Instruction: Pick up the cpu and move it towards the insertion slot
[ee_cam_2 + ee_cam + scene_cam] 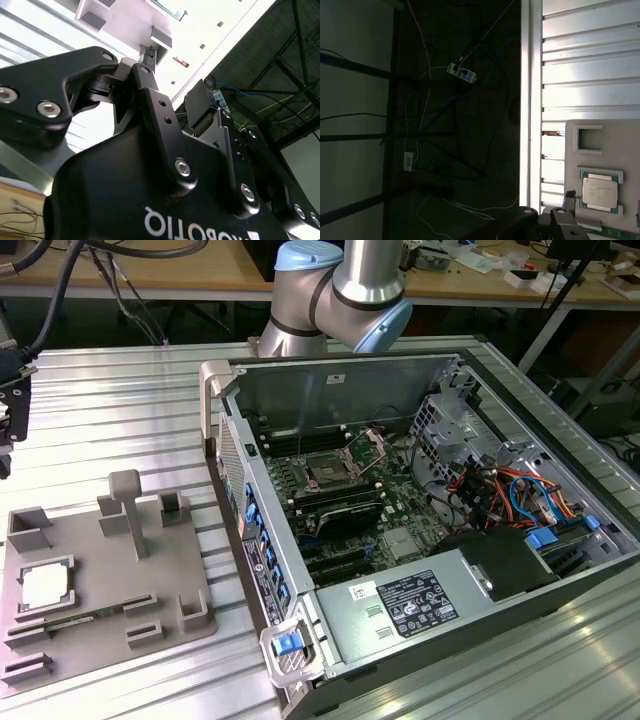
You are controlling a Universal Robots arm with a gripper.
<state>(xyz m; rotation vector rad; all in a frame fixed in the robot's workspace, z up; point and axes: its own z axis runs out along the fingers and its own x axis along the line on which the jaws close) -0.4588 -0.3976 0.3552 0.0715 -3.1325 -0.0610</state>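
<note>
You're on the pickup approach: the cpu lies in the grey tray, lower left of the exterior view, and your claw, part open, needs centring above it.

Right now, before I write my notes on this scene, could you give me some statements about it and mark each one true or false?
1. The cpu lies in the grey tray. True.
2. The insertion slot holds the cpu. False: the slot's centre is dark and bare, and the cpu is over in the tray.
3. The computer case is open, so the board inside can be seen. True.
4. The tray stands at the exterior view's right of the case. False: it stands at the exterior view's left of the case.
5. The tray rests on the ribbed metal table. True.
</note>
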